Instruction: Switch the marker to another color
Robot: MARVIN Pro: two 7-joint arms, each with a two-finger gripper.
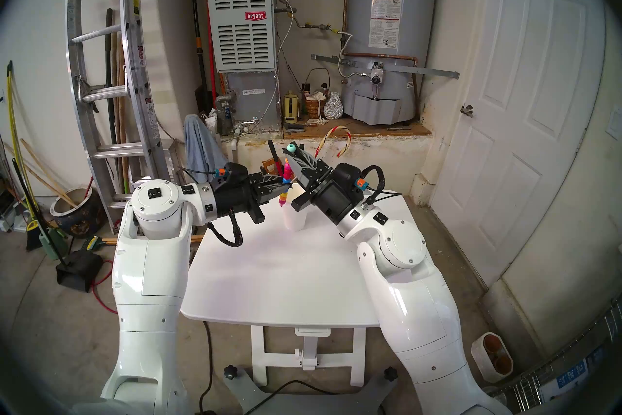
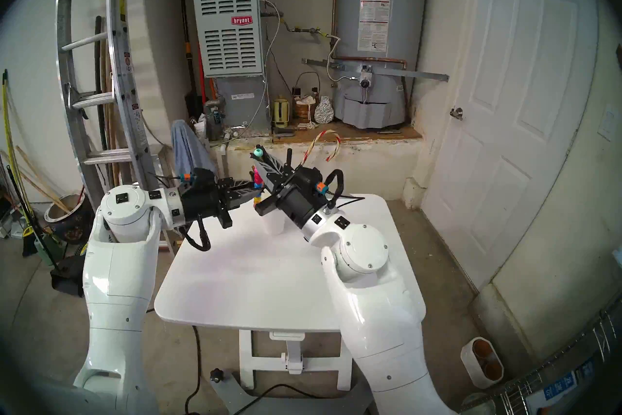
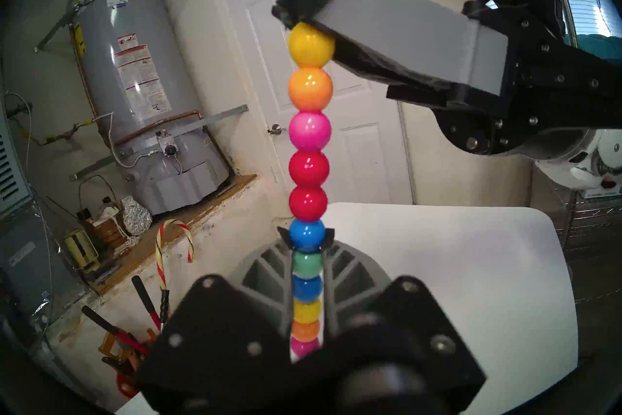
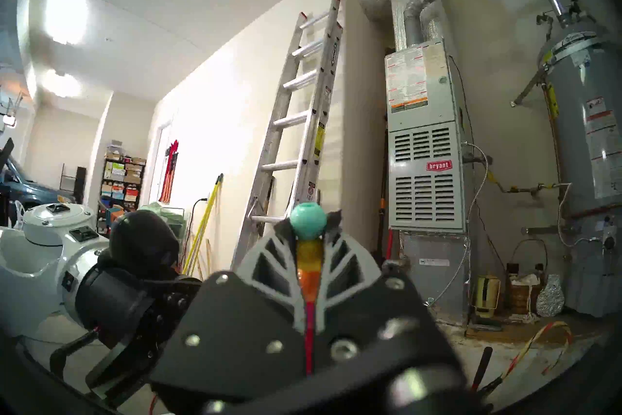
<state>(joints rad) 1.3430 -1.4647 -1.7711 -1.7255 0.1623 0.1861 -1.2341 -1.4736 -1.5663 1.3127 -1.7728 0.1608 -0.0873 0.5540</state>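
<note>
Closest to your left wrist camera, the left end effector (image 3: 308, 256) is clamped on the marker (image 3: 309, 131) low down, around its blue and teal segments, holding the stack upright in the air above the tabletop (image 1: 269, 269). Your right end effector (image 3: 303, 13) comes in from the side and is closed on the marker's top, between the teal end segment (image 4: 308, 222) and the yellow one beneath it. As far as you can judge, the swap is only set up: both grips are in place, but the teal segment looks seated on the stack. Pulling it free and refitting it at the other end remains.
</note>
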